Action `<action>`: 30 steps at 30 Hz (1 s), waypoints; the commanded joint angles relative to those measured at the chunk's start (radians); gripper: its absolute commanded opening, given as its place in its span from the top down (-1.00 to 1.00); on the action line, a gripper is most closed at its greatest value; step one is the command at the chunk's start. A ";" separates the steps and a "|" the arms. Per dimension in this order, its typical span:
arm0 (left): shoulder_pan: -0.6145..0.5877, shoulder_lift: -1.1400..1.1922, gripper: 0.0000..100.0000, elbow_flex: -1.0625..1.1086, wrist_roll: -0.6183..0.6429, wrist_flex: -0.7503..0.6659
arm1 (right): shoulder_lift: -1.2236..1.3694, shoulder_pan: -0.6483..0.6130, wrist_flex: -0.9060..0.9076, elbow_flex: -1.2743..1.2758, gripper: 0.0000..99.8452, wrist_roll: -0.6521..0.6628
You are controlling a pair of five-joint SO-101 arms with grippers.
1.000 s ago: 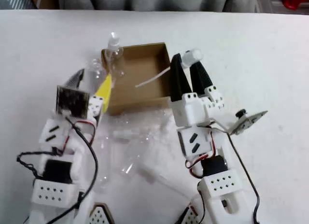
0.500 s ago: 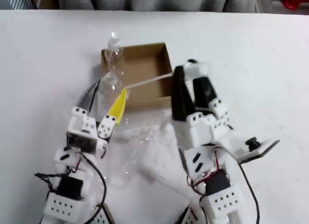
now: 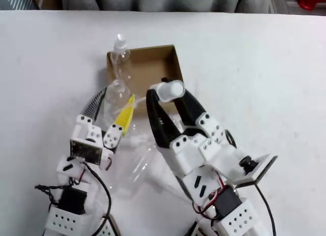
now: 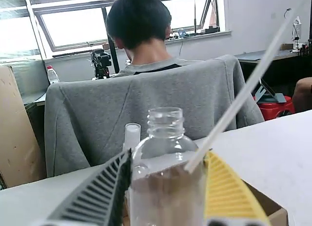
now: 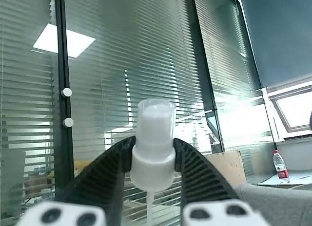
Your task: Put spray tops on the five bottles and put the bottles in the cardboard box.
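A clear open-necked bottle stands upright at the near left corner of the cardboard box, with my left gripper shut on it. In the left wrist view the bottle sits between the black and yellow fingers. My right gripper is shut on a white spray top, held over the box's near edge, right of the bottle. The top points upward. Its thin white tube slants down to the bottle's shoulder. A capped bottle stands in the box's far left corner.
Several clear bottles and loose parts lie on the white table between the two arms, just in front of the box. Both arms stand close together at the box's near side.
The right gripper has swung left with the spray top, from the box's right wall to beside the held bottle. The left arm drew back toward the near edge, bottle still gripped.
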 commanded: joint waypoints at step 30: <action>-0.002 -0.025 0.96 -0.005 0.002 0.060 | 0.519 0.087 0.255 -0.543 0.97 0.114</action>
